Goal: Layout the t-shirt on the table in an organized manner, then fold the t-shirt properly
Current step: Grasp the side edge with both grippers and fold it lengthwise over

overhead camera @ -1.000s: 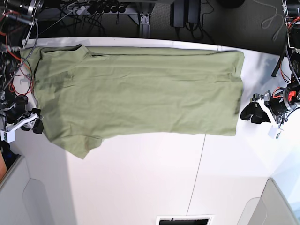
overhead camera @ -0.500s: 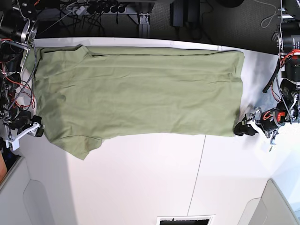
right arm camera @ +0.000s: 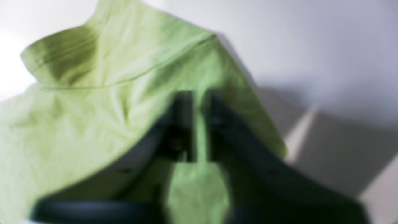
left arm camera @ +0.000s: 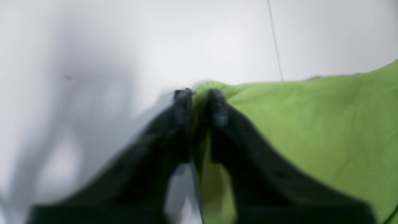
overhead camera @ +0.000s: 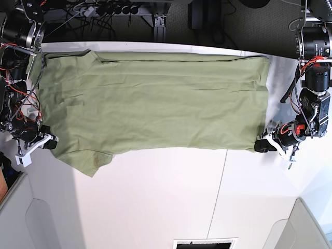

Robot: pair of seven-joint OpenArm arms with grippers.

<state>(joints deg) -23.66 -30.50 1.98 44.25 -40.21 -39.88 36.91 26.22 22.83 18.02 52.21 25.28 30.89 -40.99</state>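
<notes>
Moved: both tools have come in from beside the cloth and are now closing on its near corners.
Worktop (overhead camera: 155, 202): white, with a thin dark seam.
T-shirt (overhead camera: 155, 101): spread flat along the far edge, reaching almost side to side.
Left tool (left arm camera: 200, 104): narrow, closing on the hem corner.
Right tool (right arm camera: 199, 105): narrow, closing on cloth beside the sleeve.

black cables (overhead camera: 106, 9), metal frame leg (overhead camera: 160, 26)

The olive-green t-shirt (overhead camera: 155, 101) lies spread flat and lightly wrinkled along the far edge of the white table (overhead camera: 155, 202), one sleeve jutting toward the near side.
</notes>
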